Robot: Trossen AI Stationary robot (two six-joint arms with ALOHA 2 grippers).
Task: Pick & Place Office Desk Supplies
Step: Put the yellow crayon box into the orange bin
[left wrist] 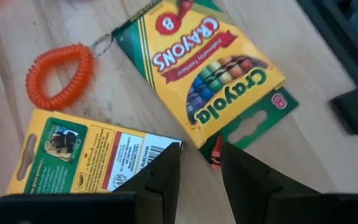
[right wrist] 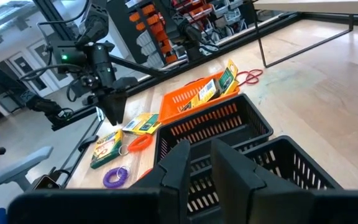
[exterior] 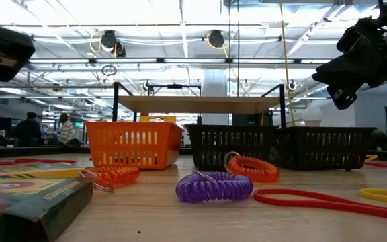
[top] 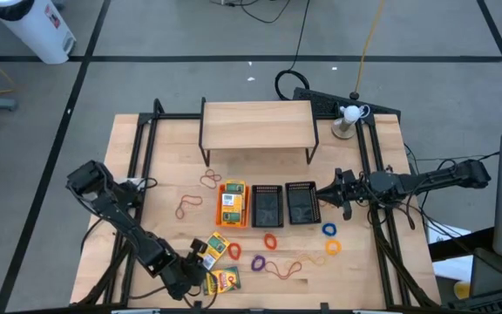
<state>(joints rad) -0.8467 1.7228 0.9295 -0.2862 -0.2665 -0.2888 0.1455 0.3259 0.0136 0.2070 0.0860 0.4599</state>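
**Operator:** Currently, where is each tool?

**Robot:** My left tool [top: 200, 259] hangs low over the near edge of the worktop [top: 168, 166], between two crayon boxes. Its fingers [left wrist: 160, 180] stand a narrow gap apart and grip nothing. My right tool [top: 327, 194] hovers just beside the right black mesh tray [top: 300, 202], above its outer end. Its fingers [right wrist: 178, 165] are also slightly parted, with nothing between them.

**Operator:** Locate the crayon boxes.

**Robot:** One crayon box [left wrist: 205, 61] lies face up ahead of my left tool, with a red crayon [left wrist: 216, 151] printed on its hang tab. A second box [left wrist: 82, 154] lies back side up, just beside the left finger. Two more boxes rest inside the orange tray [top: 233, 187].

**Operator:** And the trays?

**Robot:** Three trays stand in a row at the middle of the worktop, in front of the wooden shelf riser [top: 256, 125]: orange tray at the left, then the middle black mesh tray [top: 267, 205], then the right one.

**Operator:** The loops?

**Robot:** An orange coil loop [left wrist: 58, 74] lies near the face-up box. A purple coil [exterior: 213, 186] and another orange coil [exterior: 252, 168] lie in front of the trays. A blue loop [top: 329, 230] and a yellow loop [top: 333, 248] lie toward the right side. Thin red bands [top: 188, 205] lie left of the orange tray.
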